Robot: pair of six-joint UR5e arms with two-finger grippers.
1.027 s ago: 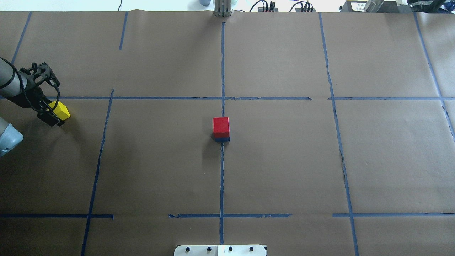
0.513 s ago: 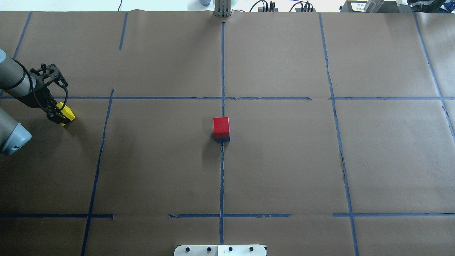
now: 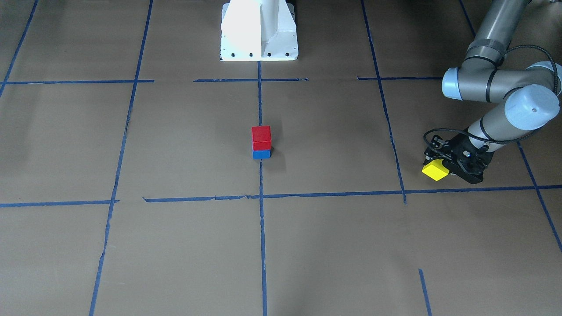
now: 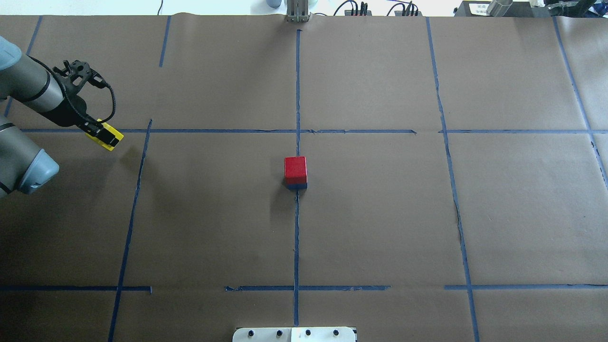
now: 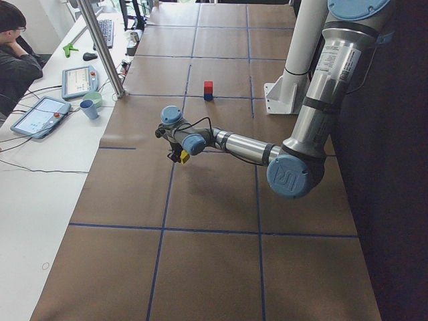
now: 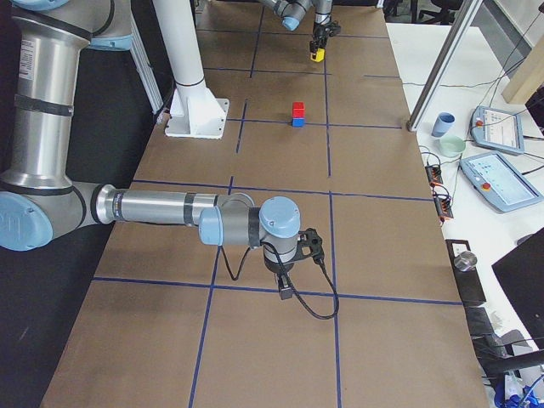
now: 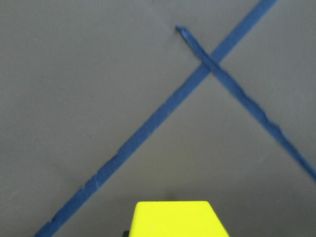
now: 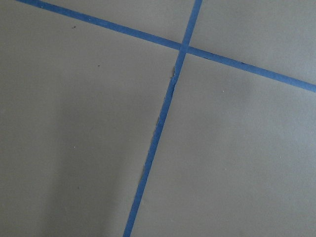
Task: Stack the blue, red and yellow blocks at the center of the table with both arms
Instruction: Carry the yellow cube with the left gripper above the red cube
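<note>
A red block sits on a blue block at the table's center; the stack also shows in the front view, red block over blue block. My left gripper is shut on the yellow block and holds it above the table at the far left. It shows in the front view and fills the bottom of the left wrist view. My right gripper shows only in the exterior right view, well above the paper. I cannot tell whether it is open or shut.
Brown paper with blue tape lines covers the table. The white robot base stands at the robot's edge. A metal post stands at the far edge. Tablets and cups lie on the side bench.
My left gripper has carried the yellow block up and to the right, toward the center. The red and blue stack has not moved.
</note>
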